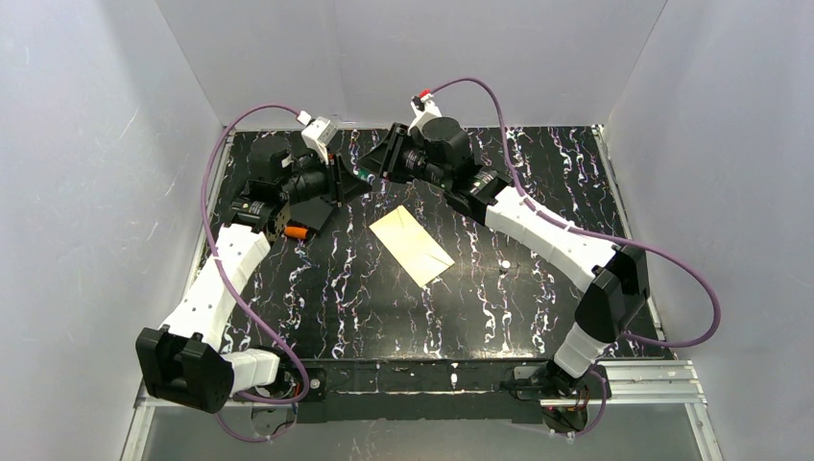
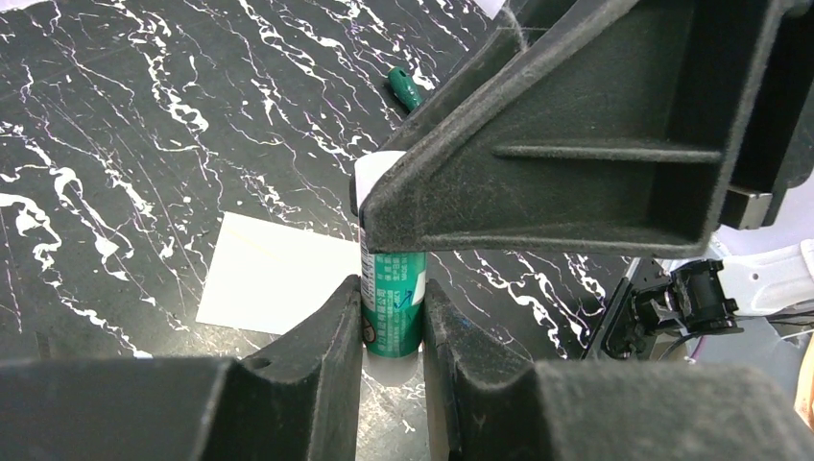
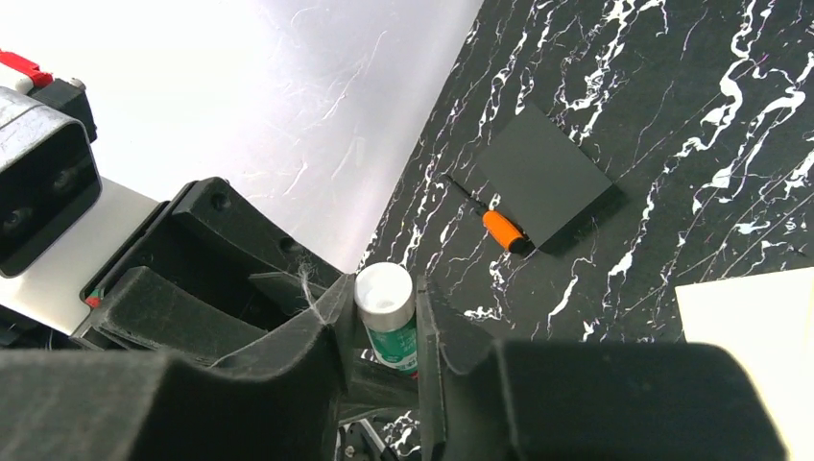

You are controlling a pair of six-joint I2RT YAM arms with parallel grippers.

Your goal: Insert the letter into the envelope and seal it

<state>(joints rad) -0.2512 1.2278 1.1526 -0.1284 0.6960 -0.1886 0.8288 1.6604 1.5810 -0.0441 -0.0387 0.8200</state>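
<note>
The cream envelope (image 1: pixel 413 245) lies flat at the table's middle; it also shows in the left wrist view (image 2: pixel 278 279) and the right wrist view (image 3: pixel 758 327). No separate white letter shows in any view. At the back middle, both grippers meet on a green glue stick (image 2: pixel 392 317). My left gripper (image 1: pixel 351 182) (image 2: pixel 392 307) is shut on its green body. My right gripper (image 1: pixel 384 165) (image 3: pixel 385 322) is closing on its white end (image 3: pixel 384 293). The stick is held above the table, behind the envelope.
A black square box (image 3: pixel 542 173) lies at the back left, with an orange-handled tool (image 3: pixel 504 230) (image 1: pixel 298 231) beside it. A small green cap-like piece (image 2: pixel 405 86) lies on the table to the right of the envelope. White walls stand on three sides.
</note>
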